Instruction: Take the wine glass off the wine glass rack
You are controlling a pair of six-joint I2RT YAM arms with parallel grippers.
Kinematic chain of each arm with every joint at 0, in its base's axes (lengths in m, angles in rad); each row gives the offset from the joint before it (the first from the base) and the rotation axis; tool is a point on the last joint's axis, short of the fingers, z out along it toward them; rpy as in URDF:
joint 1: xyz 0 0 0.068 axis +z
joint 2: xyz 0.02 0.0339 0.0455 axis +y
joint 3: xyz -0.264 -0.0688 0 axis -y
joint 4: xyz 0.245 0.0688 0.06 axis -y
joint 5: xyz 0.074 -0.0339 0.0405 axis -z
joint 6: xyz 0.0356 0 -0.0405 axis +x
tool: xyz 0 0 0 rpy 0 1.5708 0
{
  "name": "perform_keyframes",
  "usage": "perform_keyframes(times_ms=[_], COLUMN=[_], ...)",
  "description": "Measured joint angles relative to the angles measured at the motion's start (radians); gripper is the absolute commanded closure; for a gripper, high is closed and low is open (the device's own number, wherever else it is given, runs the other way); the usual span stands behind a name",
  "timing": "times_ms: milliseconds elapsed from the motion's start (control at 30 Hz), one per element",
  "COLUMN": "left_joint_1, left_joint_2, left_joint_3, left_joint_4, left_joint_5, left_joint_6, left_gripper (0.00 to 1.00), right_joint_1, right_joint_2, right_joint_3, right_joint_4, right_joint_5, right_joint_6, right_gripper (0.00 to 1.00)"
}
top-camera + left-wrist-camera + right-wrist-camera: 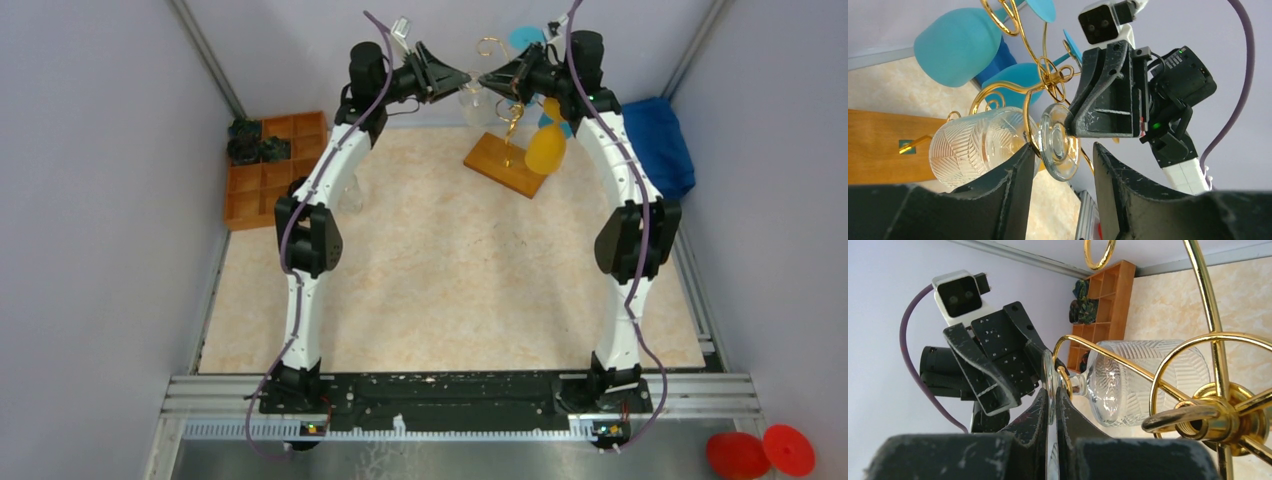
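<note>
The wine glass rack (512,118) is gold wire on a wooden base (505,160) at the back of the table. A clear patterned wine glass (973,145) hangs upside down from one arm, its round foot (1058,142) uppermost. My right gripper (1052,392) is shut on the rim of that foot (1049,371), and the bowl (1133,380) hangs beyond it. In the top view the right gripper (490,78) meets my left gripper (462,78) tip to tip over the rack. My left gripper (1063,150) is open, its fingers either side of the foot, apart from it.
Teal glasses (958,45) and a yellow glass (545,150) also hang on the rack. An orange compartmented tray (270,175) with dark items sits at the back left. A blue cloth (660,140) lies at the right. Red discs (740,455) lie at the near right.
</note>
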Motion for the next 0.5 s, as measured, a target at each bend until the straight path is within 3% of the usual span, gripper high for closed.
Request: perform_keyframes(times_ms=[500], left_joint_1=[-0.002], left_joint_2=[-0.159], left_joint_3=[-0.207], left_joint_4=[0.011], left_joint_5=[-0.013], left_joint_6=[0.133], left_gripper=[0.44], right_joint_1=[-0.001], right_joint_2=[-0.078], right_joint_3=[-0.204], right_joint_4=[0.198], right_joint_5=[0.040], right_joint_6=[0.204], right_gripper=[1.00])
